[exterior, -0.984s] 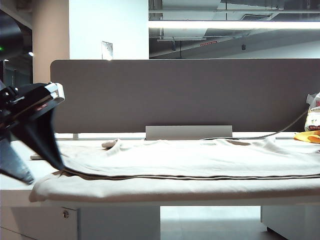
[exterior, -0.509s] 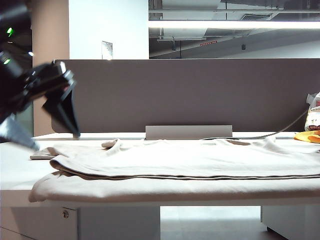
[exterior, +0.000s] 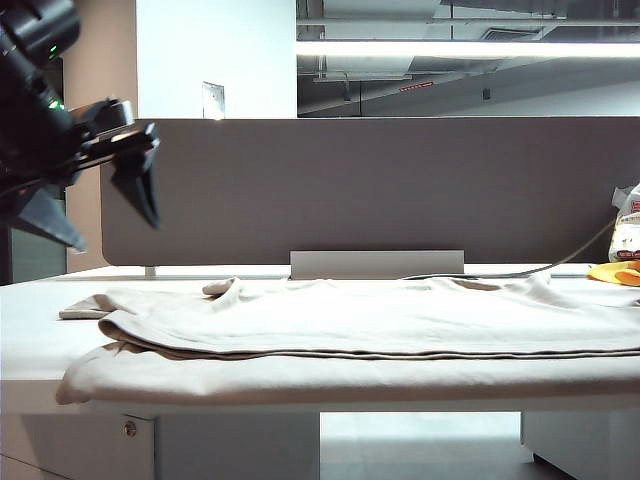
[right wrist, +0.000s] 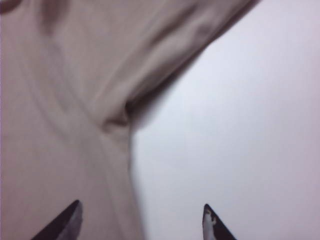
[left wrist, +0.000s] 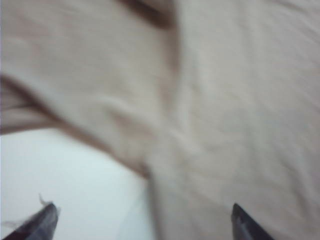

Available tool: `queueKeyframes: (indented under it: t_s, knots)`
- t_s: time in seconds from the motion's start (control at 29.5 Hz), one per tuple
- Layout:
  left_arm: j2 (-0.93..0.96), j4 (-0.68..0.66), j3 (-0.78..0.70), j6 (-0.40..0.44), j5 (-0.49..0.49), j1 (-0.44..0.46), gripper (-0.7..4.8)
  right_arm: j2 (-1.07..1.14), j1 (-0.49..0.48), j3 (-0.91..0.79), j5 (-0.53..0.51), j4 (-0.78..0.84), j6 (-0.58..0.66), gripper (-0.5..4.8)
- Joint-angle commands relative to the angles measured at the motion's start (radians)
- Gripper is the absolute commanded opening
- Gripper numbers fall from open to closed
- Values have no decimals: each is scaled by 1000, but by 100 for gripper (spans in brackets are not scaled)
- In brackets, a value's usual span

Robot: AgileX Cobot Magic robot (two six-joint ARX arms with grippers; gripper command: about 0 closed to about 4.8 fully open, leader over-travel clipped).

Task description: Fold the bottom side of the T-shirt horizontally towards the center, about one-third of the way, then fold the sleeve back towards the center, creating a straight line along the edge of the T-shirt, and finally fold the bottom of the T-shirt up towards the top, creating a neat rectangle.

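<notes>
1. T-shirt (exterior: 360,330): one, beige, short-sleeved, lying flat across the white table (exterior: 30,310) and spanning most of its width. A folded upper layer rests on a lower layer, which reaches the table's near edge. The bottom of the T-shirt (exterior: 400,354), a long dark stitched hem line, runs level along the front of the upper layer. Compared with a second ago, the left end of that upper layer now lies free on the table; the dark finger that pressed against it then is gone.

2. Left gripper (exterior: 105,210): one, seen at the left of the exterior view, hanging well above the table and clear of the cloth. A second ago it sat low at the shirt's left end; it has since risen. Two dark pointed fingers (exterior: 140,185), spread wide, nothing between them. Its own wrist view, blurred, shows the fingertips (left wrist: 42,225) far apart above the T-shirt (left wrist: 225,100) and bare table (left wrist: 75,175).

3. Right gripper (right wrist: 140,220): one, visible only in its own wrist view. Two dark fingertips (right wrist: 65,222) stand apart with nothing held, above a sleeve of the T-shirt (right wrist: 65,75) and bare table (right wrist: 240,125).

4. Grey partition panel (exterior: 380,185): one, upright behind the table.

5. Yellow-and-white packet (exterior: 625,240): one, at the far right edge, partly cut off.
</notes>
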Motion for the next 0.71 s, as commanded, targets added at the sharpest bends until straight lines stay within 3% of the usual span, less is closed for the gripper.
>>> queueKeyframes:
  t_s: [0.03,0.2,0.34,0.71]
  knots:
    - [47,2,37,3,70,81,461,66,-14,77,10,11,2,304]
    - [118,-9,91,0,140,174,457,175,-24,203,13,-26,-5,304]
    - [171,-28,143,20,142,217,457,249,-31,283,20,-45,-21,304]
    - [354,-85,320,34,136,233,457,389,-90,396,31,-67,-48,306]
